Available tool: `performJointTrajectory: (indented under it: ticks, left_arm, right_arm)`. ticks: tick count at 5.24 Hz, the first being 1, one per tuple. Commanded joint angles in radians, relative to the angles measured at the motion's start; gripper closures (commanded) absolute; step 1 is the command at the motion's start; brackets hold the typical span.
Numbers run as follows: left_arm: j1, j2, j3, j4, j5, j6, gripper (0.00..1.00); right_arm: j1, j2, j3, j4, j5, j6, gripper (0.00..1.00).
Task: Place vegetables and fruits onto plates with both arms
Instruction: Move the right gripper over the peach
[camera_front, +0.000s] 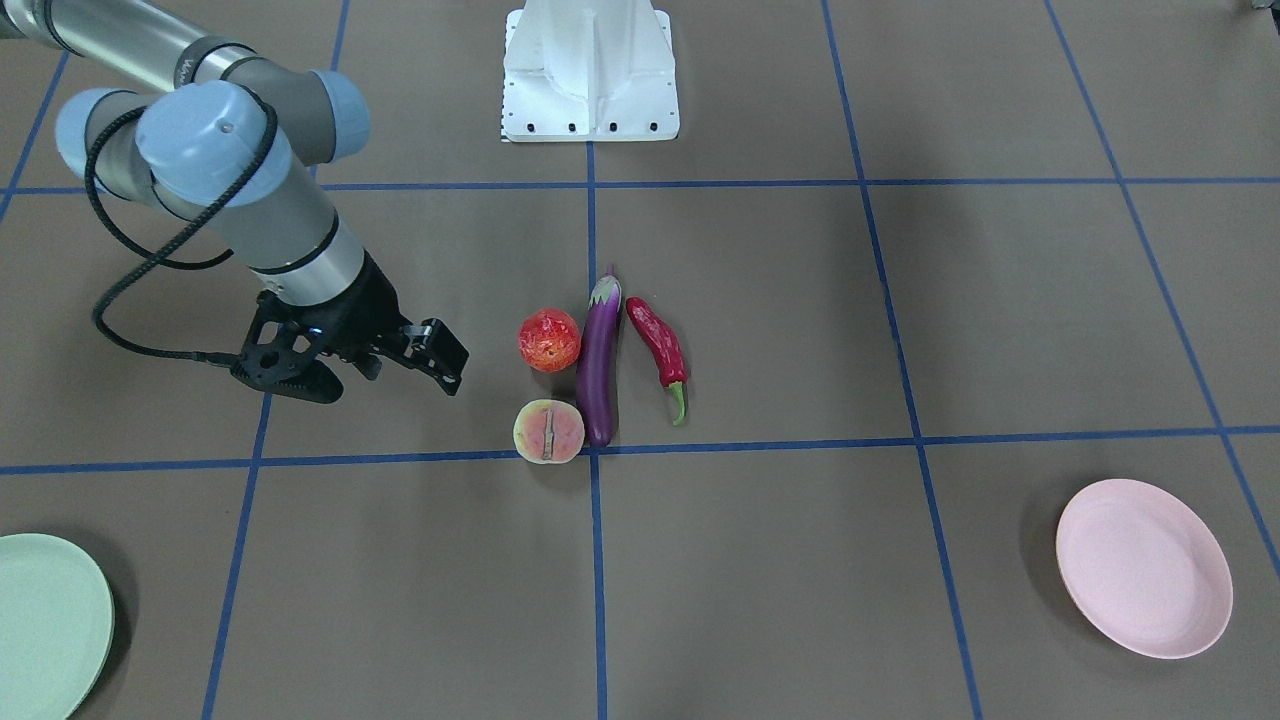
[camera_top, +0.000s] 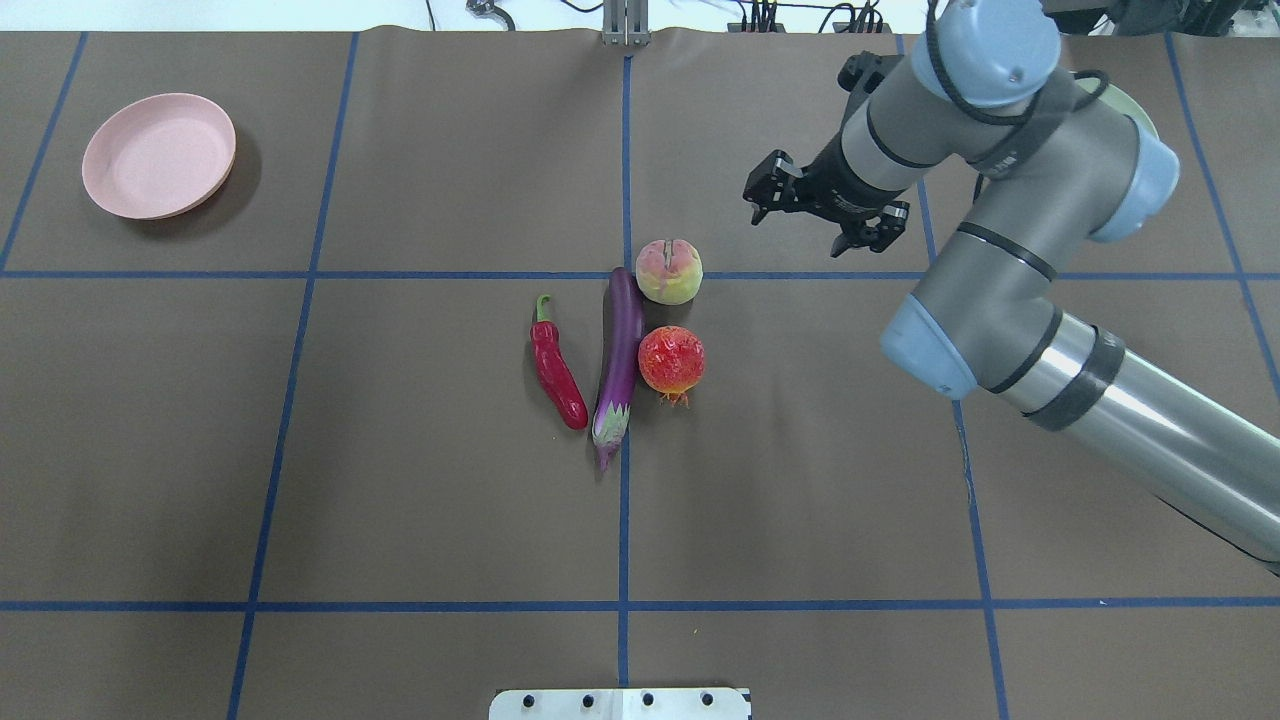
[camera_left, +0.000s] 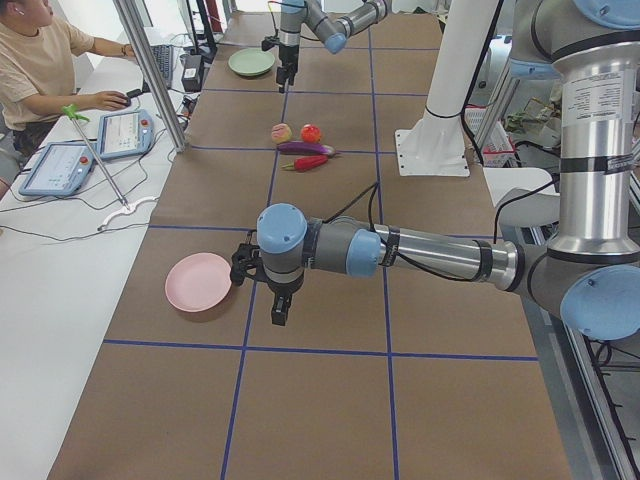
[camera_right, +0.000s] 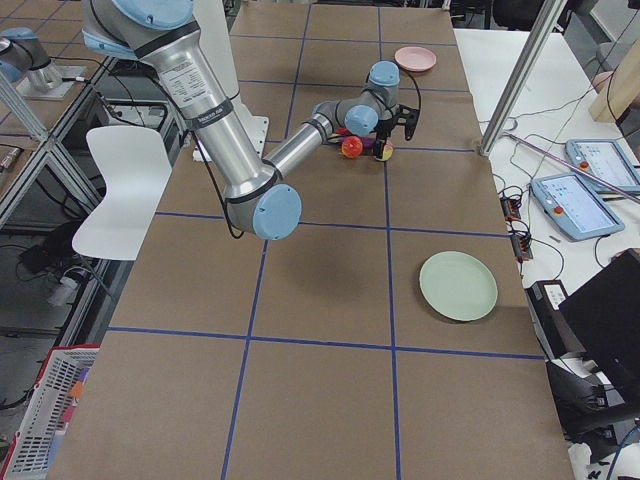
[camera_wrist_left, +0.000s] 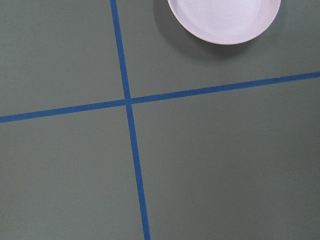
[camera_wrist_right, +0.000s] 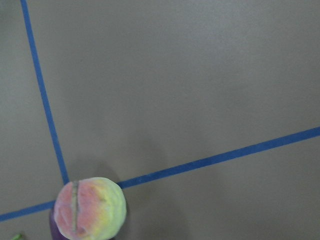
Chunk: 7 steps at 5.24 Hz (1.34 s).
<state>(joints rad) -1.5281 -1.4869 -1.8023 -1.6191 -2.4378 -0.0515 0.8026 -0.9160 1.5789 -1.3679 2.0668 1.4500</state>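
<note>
Two grippers logged. Right gripper (camera_top: 815, 215): fingers spread apart, nothing between them, hanging above bare table. Left gripper (camera_left: 280, 305): seen only from the table end, its fingers are apart; its wrist camera shows none of them.

Nearest the right gripper is the peach (camera_top: 668, 271), off to its side and lying on a crossing of blue tape lines (camera_wrist_right: 42, 100). Just beyond the peach lies the pomegranate (camera_top: 671, 361). Both fruits rest against the eggplant (camera_top: 620, 355), which lies along a tape line. The chili (camera_top: 557, 372) lies just beside the eggplant on the side away from this gripper. The mint plate (camera_front: 45, 620) sits well apart from the gripper, on the side opposite the produce.

The pink plate (camera_left: 198, 282) lies just beside the left gripper; the left wrist view catches its rim at the top edge.

Surface: table covered in brown paper (camera_top: 420, 480), marked into large squares by blue tape. The white base block (camera_front: 590, 70) stands at the robot's edge.

Room: a side bench runs along the far table edge with an operator (camera_left: 40, 60) seated at it, tablets (camera_left: 125, 133) in front. A white chair (camera_right: 120, 190) stands behind the robot.

Counts: arms 2; grippers 2; plates 2 (pink 1, mint 1), both bare; fruits 2; vegetables 2; operators 1; chairs 1.
</note>
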Motion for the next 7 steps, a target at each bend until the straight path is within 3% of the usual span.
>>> performJointTrajectory:
  ticks: [1, 2, 4, 7]
  left_arm:
    - [0.115, -0.010, -0.009, -0.178, -0.001, -0.247, 0.00]
    - [0.181, -0.015, -0.020, -0.244, -0.001, -0.434, 0.00]
    - [0.291, -0.041, -0.061, -0.248, 0.005, -0.609, 0.00]
    - [0.301, -0.053, -0.068, -0.245, 0.008, -0.613, 0.00]
  right_arm:
    - [-0.037, 0.138, -0.130, 0.000, -0.083, 0.094, 0.04]
    - [-0.054, 0.213, -0.234, 0.001, -0.103, 0.168, 0.04]
    - [-0.095, 0.249, -0.315, 0.009, -0.112, 0.265, 0.04]
    - [-0.111, 0.247, -0.361, 0.021, -0.111, 0.332, 0.04]
